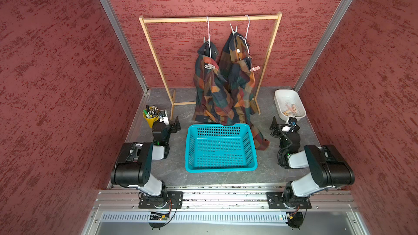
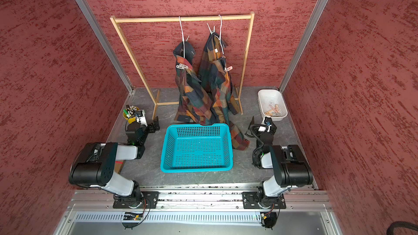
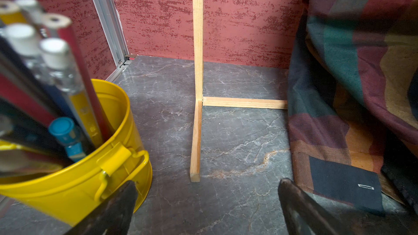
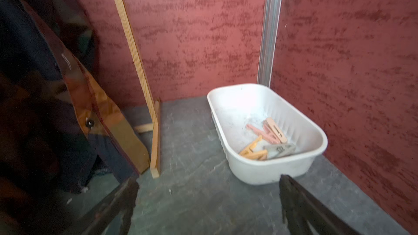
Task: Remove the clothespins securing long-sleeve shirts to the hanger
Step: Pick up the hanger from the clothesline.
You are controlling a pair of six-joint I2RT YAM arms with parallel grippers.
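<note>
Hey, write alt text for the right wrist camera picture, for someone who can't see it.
A white plastic tub holding a few pink, orange and grey clothespins sits on the grey table in a red-walled corner. The right pincer, open and empty, is short of the tub. A wooden rack leg and a hanging plaid shirt are off to one side.

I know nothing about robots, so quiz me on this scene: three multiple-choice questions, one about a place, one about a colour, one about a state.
1. On the table, the white tub stands at the: A) near left corner; B) far right corner; C) middle.
2. The pen bucket is: A) yellow; B) green; C) black.
3. The plaid shirts are: A) folded flat; B) hanging, pegged; C) lying in the tub.
Answers: B, both top views show it in that corner; A, its wall is plainly yellow; B, clothespins grip them as they hang.
</note>
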